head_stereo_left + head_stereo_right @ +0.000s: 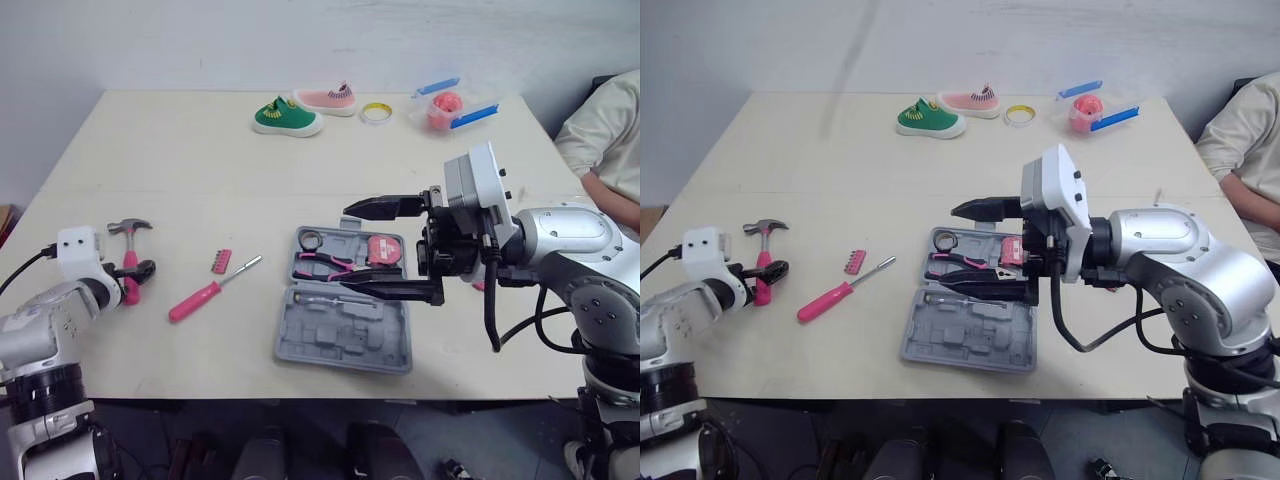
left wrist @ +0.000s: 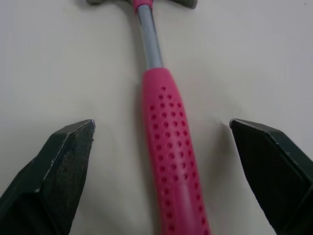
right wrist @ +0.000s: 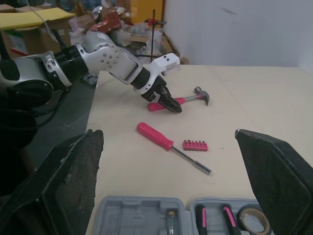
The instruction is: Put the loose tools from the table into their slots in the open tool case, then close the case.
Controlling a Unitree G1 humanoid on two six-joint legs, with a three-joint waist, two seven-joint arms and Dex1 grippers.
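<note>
Hammer lies at the table's 9 o'clock with left gripper spread astride its pink handle, tool case open at 6 o'clock under the wide-open right gripper; pinching so far from the heavy head risks it pivoting and slipping on the lift

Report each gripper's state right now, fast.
Left gripper: open, straddling the pink handle of the hammer, not gripping it.
Right gripper: open, empty, over the open tool case.
</note>
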